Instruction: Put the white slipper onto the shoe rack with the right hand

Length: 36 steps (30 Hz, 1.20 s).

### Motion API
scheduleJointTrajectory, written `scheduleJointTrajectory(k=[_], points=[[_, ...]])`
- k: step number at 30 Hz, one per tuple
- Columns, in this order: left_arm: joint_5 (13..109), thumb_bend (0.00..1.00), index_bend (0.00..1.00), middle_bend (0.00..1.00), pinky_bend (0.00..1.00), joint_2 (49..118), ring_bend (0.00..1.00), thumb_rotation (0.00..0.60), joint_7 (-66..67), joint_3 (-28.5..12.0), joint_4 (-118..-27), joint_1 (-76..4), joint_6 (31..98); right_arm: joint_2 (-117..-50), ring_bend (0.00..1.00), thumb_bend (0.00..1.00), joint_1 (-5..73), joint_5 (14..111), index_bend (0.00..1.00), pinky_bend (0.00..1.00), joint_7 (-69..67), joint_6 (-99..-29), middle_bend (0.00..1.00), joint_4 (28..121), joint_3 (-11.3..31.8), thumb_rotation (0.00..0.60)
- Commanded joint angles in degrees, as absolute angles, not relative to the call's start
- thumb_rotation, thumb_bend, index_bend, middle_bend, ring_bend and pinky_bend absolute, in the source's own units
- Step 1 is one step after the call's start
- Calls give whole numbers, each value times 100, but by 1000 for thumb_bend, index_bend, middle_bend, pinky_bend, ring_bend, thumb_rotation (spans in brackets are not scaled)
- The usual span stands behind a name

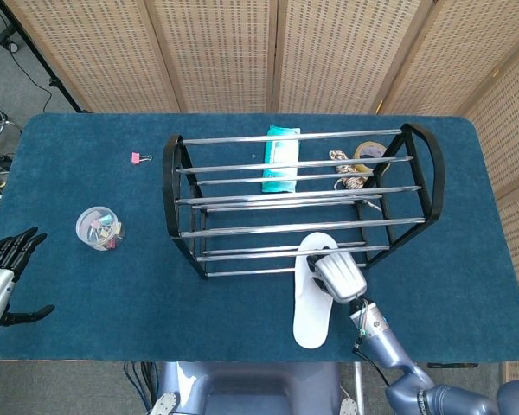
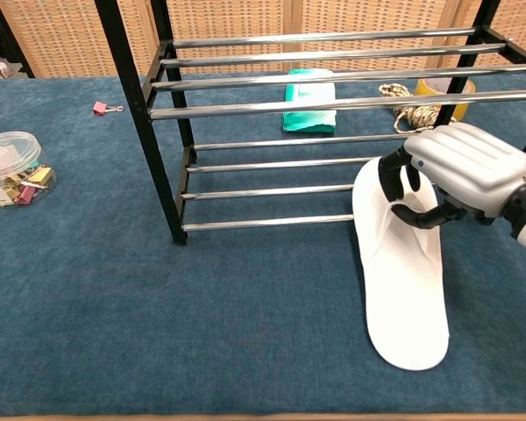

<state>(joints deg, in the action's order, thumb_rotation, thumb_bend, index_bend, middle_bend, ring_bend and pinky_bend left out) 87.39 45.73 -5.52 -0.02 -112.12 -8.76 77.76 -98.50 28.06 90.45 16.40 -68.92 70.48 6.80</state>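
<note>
A flat white slipper lies lengthwise, its toe end over the lowest front bars of the black and chrome shoe rack, its heel toward the table's near edge. My right hand grips the slipper at its strap near the toe, fingers curled into it. My left hand hovers above the table's near left edge, fingers spread, holding nothing; the chest view does not show it.
Behind the rack lie a teal packet, a coil of rope and a yellow tape roll. A clear tub of clips and a pink clip sit at the left.
</note>
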Motion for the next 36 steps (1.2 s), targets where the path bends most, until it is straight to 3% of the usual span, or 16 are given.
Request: scheduleJointTrajectory(k=[1,36], points=[[8738,0,0,0,0,4568,0,600,-558,0,-11213,-876,7770,-9892,542,493,2865,8928,636,734,1611,-6809,544,7016,749,600],[8579,0,0,0,0,4586,0,600,-568,-49,-11187,-948,7629,-10239,542,492,3416,8254,635,734,1214,-6572,544,6427,1181,600]])
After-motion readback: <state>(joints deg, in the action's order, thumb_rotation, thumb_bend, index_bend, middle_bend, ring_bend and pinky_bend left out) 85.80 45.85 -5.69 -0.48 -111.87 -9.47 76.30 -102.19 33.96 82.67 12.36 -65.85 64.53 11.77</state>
